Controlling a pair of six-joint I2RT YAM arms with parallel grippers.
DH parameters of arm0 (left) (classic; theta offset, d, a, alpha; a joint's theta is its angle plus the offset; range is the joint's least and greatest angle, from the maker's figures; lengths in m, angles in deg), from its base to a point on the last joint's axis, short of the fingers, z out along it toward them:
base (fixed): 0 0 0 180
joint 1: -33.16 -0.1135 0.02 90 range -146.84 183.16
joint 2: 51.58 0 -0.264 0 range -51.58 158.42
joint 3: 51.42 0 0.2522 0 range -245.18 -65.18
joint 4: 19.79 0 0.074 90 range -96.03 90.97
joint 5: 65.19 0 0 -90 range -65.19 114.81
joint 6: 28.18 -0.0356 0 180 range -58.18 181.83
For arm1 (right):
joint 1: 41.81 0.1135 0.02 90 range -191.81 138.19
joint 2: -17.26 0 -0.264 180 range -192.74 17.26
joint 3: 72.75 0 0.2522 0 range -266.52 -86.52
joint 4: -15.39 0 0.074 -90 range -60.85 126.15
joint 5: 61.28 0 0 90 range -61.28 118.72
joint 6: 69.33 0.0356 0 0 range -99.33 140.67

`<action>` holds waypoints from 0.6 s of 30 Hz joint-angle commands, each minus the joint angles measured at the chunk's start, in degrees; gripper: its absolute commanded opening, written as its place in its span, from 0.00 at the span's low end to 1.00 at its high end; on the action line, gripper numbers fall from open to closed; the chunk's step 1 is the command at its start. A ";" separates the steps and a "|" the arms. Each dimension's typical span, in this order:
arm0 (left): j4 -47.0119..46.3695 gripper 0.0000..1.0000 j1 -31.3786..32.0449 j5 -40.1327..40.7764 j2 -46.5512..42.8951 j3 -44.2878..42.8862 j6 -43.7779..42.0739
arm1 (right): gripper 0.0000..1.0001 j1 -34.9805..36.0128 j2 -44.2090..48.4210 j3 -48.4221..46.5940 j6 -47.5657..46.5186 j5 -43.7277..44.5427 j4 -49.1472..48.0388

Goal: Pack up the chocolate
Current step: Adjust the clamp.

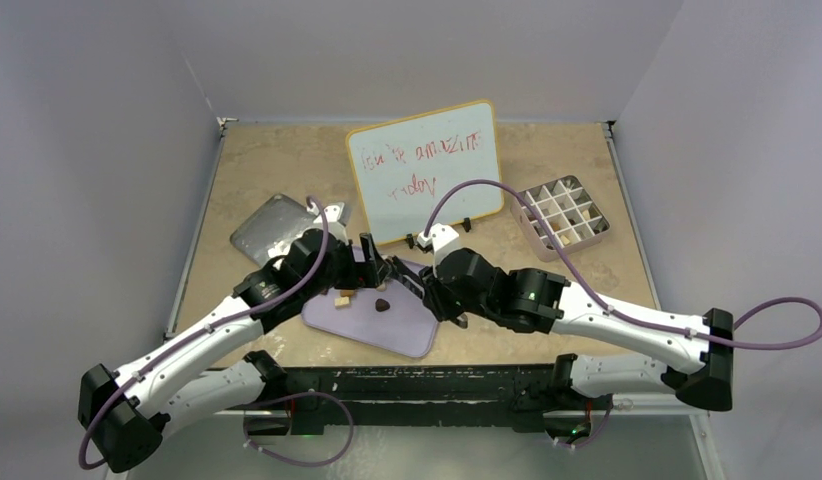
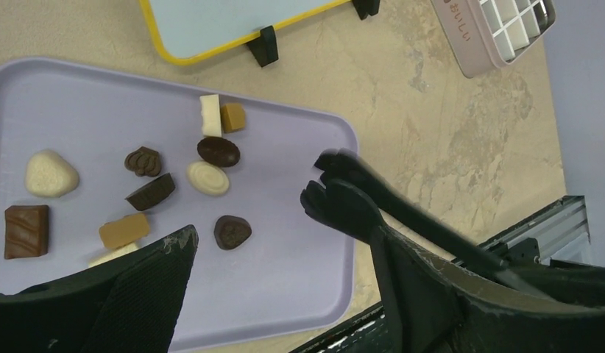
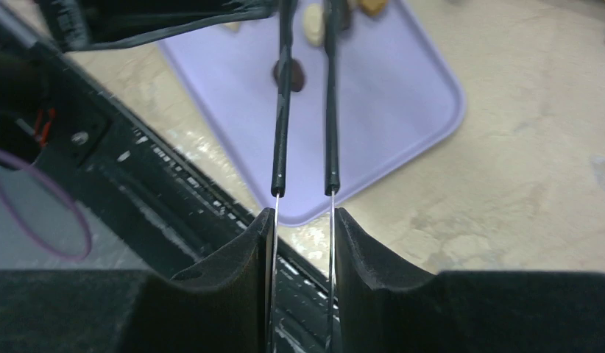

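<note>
Several chocolate pieces lie loose on the lavender tray [image 2: 299, 294]: a dark heart [image 2: 232, 231], a cream oval [image 2: 207, 178], a dark oval [image 2: 218, 151], a tan block [image 2: 124, 230], a striped brown square [image 2: 26, 231] and others. My left gripper [image 2: 285, 287] hangs open well above the tray's back middle part, nothing between its fingers. My right gripper [image 3: 303, 220] is shut on a pair of thin black-tipped tongs [image 3: 305, 110]. The tong tips [image 2: 335, 193] hover over the tray, right of the pieces, with nothing in them. From above, both grippers [image 1: 372, 262] [image 1: 427, 285] meet over the tray [image 1: 407, 335].
A pale pink gridded box [image 1: 562, 218] with a few pieces in its cells stands at the back right. A yellow-framed whiteboard [image 1: 427, 170] stands upright right behind the tray. A grey metal sheet [image 1: 267, 228] lies at the back left. The black table rail [image 1: 407, 385] runs along the near edge.
</note>
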 commanded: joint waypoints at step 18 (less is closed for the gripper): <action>7.84 0.86 0.05 3.14 -8.95 -3.20 -4.07 | 0.36 -0.31 -9.39 -10.21 -4.12 2.90 6.05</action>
